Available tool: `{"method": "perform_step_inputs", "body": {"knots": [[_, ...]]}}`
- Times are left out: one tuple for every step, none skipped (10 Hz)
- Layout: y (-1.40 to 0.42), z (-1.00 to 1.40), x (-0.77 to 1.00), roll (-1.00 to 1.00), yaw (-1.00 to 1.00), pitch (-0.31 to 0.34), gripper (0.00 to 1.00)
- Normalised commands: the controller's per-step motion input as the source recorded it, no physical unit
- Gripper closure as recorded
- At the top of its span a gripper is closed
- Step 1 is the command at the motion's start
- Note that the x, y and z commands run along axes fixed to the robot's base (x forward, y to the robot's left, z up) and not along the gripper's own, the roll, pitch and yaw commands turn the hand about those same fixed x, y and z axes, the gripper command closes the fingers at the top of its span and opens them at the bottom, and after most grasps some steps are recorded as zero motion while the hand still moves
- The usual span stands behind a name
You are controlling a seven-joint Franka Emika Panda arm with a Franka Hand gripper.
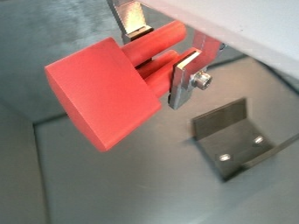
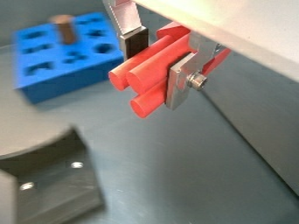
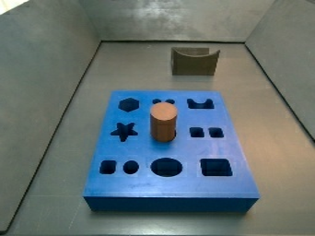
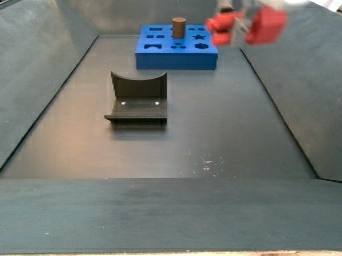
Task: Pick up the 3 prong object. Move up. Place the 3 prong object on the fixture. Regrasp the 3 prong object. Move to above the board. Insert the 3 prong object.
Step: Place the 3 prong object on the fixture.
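opposed side views sharing board (image 3: 172, 138)

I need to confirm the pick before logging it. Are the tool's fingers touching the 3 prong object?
Touching. In both wrist views the tool has its finger plates pressed against the 3 prong object, held clear of the floor.

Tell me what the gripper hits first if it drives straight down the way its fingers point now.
Probably bare grey floor. The gripper, shut on the 3 prong object, hangs in the air. In a wrist view the fixture lies off to one side of it, and the board sits well away. Depth is unclear.
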Motion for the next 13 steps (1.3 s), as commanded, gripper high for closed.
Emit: {"method": "perform_step_inputs", "body": {"knots": [[-0.65,0.31,1.00,0.05,1.00,0.035,1.00],[-0.52,0.26,1.00,0.06,1.00,0.050,1.00],[-0.44,0.23,1.00,0.06,1.00,0.062,1.00],[-0.37,0.19,1.00,0.06,1.00,0.078,1.00],[-0.29,0.16,1.00,0.06,1.00,0.091,1.00],[-0.20,0.11,0.97,0.07,1.00,0.110,1.00],[-0.15,0.09,0.91,0.07,1.00,0.120,1.00],[-0.07,0.05,0.75,0.08,1.00,0.148,1.00],[-0.04,0.03,0.68,0.08,1.00,0.162,1.00],[-0.03,0.02,0.56,0.09,1.00,0.190,1.00],[-0.02,0.02,0.47,0.09,1.00,0.210,1.00],[-0.01,0.02,0.34,0.10,1.00,0.248,1.00],[-0.01,0.02,0.25,0.11,1.00,0.277,1.00]]}}
